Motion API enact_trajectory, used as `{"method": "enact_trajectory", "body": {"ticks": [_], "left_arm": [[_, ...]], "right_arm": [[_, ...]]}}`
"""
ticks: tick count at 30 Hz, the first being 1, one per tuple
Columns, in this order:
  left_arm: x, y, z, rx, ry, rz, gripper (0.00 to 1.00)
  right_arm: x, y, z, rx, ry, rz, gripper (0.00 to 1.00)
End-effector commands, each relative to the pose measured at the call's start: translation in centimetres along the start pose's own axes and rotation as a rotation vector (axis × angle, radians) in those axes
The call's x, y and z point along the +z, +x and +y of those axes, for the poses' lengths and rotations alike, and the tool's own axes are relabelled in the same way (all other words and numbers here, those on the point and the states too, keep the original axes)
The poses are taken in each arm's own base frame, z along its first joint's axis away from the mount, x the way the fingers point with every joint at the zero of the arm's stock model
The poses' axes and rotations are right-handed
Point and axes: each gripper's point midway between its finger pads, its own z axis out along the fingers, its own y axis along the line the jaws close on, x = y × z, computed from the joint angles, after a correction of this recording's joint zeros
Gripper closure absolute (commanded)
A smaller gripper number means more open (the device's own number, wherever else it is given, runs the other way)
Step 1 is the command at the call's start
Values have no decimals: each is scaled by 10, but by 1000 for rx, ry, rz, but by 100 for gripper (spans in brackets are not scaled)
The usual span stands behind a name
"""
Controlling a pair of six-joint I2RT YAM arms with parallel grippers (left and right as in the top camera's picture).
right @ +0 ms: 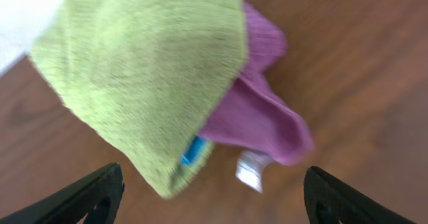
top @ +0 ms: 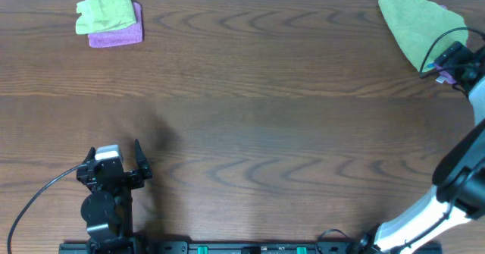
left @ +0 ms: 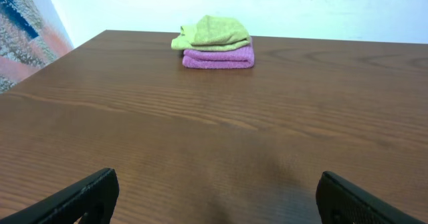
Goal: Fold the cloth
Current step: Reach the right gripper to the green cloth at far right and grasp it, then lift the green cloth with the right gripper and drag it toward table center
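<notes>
The cloth (top: 413, 20) is lime green and lies rumpled at the table's far right corner. In the right wrist view (right: 140, 70) it fills the upper left, with a blue tag at its lower edge, and it lies over a purple cloth (right: 257, 120). My right gripper (top: 442, 63) (right: 210, 197) is open and empty, above the cloth's near right corner. My left gripper (top: 115, 151) (left: 214, 197) is open and empty near the front left, far from the cloth.
A small folded lime-green cloth (top: 106, 7) (left: 212, 31) sits on a folded purple cloth (top: 117, 32) (left: 219, 55) at the far left. A white label (right: 251, 170) sticks out from the purple cloth on the right. The table's back edge runs just behind both piles.
</notes>
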Motion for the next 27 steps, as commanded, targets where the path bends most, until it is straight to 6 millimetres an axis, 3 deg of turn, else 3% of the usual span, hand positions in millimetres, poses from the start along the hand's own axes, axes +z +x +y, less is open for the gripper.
{"method": "enact_trajectory", "body": {"ticks": [1,6,12,16,21,25,27], "left_arm": [[3,14,3,-4,-20,32,5],[3,14,3,-4,-20,32,5],[3,14,3,-4,-20,32,5],[3,14,3,-4,-20,32,5],[3,14,3,-4,-20,31,5],[3,14,3,-4,-20,31,5],[3,14,3,-4,-20,32,5]], "right_arm": [[22,9,22,90,-213,55,16],[48,1,48,167,-362,89,17],[55,-12,72,160,-400,94,25],[53,-17,78,151,-409,84,42],[53,-11,77,160,-401,109,84],[46,-3,85,163,-441,169,98],[37,0,91,136,-454,211,98]]}}
